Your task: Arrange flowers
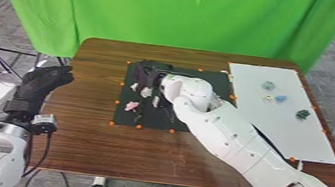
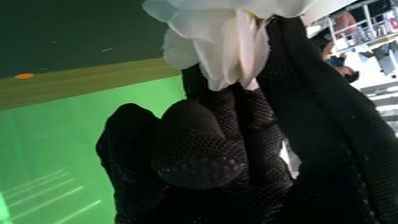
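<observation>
Head view: you see your right robot hand (image 1: 153, 69) at the black mat's (image 1: 156, 123) far part, grasping a white flower (image 2: 215, 37) (petals visible to you in the right wrist view). A pink flower (image 1: 132, 106) lies on the mat; left of it, your left robot hand (image 1: 48, 78) is released, fingers loosely extended.

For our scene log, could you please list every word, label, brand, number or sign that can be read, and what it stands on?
None can be read.
Black mat, white board, wooden table and white flower: no legible text.
Small box on the left wrist: too small to tell.
</observation>
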Motion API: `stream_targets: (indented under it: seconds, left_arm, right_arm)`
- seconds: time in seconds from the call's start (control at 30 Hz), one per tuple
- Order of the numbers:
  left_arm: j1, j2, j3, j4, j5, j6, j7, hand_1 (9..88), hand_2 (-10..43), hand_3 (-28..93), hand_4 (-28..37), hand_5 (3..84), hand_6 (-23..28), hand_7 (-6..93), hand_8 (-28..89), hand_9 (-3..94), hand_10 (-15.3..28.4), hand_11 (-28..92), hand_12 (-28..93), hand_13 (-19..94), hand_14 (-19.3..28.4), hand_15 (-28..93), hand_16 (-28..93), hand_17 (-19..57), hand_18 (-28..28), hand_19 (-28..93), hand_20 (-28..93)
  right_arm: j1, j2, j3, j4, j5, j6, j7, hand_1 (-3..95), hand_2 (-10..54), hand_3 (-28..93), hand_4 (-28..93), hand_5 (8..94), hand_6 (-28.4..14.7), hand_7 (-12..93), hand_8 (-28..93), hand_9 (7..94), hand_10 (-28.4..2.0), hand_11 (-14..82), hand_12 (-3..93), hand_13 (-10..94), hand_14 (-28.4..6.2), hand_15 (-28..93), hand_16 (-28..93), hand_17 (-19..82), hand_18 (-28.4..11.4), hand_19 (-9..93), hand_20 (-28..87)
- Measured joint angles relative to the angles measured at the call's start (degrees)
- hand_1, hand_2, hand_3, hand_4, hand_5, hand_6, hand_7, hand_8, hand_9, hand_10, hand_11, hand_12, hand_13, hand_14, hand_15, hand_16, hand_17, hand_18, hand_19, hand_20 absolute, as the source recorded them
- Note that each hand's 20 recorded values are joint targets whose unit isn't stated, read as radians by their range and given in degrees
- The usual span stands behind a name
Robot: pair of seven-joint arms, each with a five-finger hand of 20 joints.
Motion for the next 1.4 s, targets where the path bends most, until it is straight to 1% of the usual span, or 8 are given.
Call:
stream_targets:
  seconds: [0.17,0.5,0.73,0.97,1.07,1.17,1.3,1.4]
  left_arm:
    - [-0.03,0.00,-0.01,0.02,-0.02,-0.21,-0.06,32.5,-5.7,63,-14.0,45.6,3.1,21.7,-9,46.0,12.8,26,16,38,16.5,18,3,5.4,12.1,10,15]
    - [-0.35,0.00,-0.01,0.23,-0.10,-0.57,-0.16,32.4,-5.7,63,-14.0,45.5,3.1,21.6,-9,46.0,12.9,26,16,38,16.5,18,3,5.4,12.1,10,16]
    - [-0.33,0.00,-0.12,0.24,-0.10,-0.66,-0.17,32.1,-6.0,63,-13.8,45.5,3.1,21.6,-9,45.9,12.9,26,16,38,16.5,18,3,5.3,12.1,9,15]
    - [-0.07,-0.07,-0.63,0.20,-0.16,-0.81,-0.15,32.0,-6.2,63,-13.6,45.5,3.1,21.5,-9,45.9,12.9,26,16,38,16.6,18,3,5.3,12.2,9,15]
    - [-0.02,-0.07,-0.68,0.20,-0.21,-0.95,-0.15,31.9,-6.3,63,-13.6,45.4,3.1,21.5,-9,46.0,12.9,26,16,38,16.5,18,3,5.3,12.2,9,15]
    - [-0.01,-0.07,-0.73,0.20,-0.22,-1.09,-0.14,31.9,-6.4,63,-13.6,45.4,3.1,21.5,-9,45.9,12.9,26,16,38,16.6,18,4,5.3,12.2,9,15]
    - [0.06,-0.07,-0.83,0.20,-0.22,-1.26,-0.13,31.7,-6.5,63,-13.5,45.4,3.1,21.5,-9,45.9,12.9,26,16,38,16.6,18,4,5.2,12.3,9,15]
    - [0.21,-0.07,-0.91,0.20,-0.22,-1.36,-0.13,31.6,-6.6,63,-13.4,45.4,3.0,21.5,-9,45.9,12.9,26,16,38,16.6,17,4,5.2,12.3,9,15]
  right_arm:
    - [-0.05,0.04,-0.02,0.05,0.00,0.10,0.01,56.6,-9.5,58,-18,65.3,1.3,34,7,76.1,-10.6,10.0,40.7,85,-1.5,70,32,62,-12.9,93,64]
    - [-0.29,0.24,-0.04,-0.01,-0.07,-0.11,0.51,56.1,-9.5,58,-18,62.4,1.5,33,8,71.9,-11.0,12.2,36.1,85,-1.4,70,32,62,-12.7,93,64]
    - [-0.69,0.36,-0.08,-0.01,-0.48,-0.17,0.65,56.0,-9.5,59,-18,60.8,1.4,33,8,66.6,-11.8,14.9,27.4,86,-1.1,69,31,62,-12.3,93,63]
    - [-0.69,0.56,-0.02,-0.14,-0.54,-1.47,1.04,52.1,-9.5,61,-18,61.3,2.5,28,7,65.4,-13.0,11.0,20.9,87,-0.4,66,30,62,-11.9,93,61]
    - [-0.65,0.75,0.16,-0.52,-0.38,-3.81,1.48,47.3,-9.5,66,-19,61.6,3.2,22,3,61.9,-14.3,8.7,18.6,89,-1.0,60,30,62,-11.9,93,58]
    - [-0.63,1.05,0.51,-1.16,-0.12,-6.25,1.93,45.1,-9.5,68,-18,60.6,3.9,22,-8,59.8,-15.1,8.2,16.9,89,-1.1,59,31,61,-12.1,93,56]
    - [-0.55,1.49,0.78,-1.83,0.40,-6.99,1.99,41.1,-9.5,68,-18,54.6,4.1,17,-9,52.1,-17.3,6.3,14.0,88,-1.7,57,31,60,-12.4,93,52]
    - [-0.41,1.78,0.94,-2.24,0.99,-6.89,1.95,39.1,-9.5,68,-18,53.1,4.1,16,-8,50.6,-17.7,6.0,13.5,88,-2.0,57,31,60,-12.3,93,51]
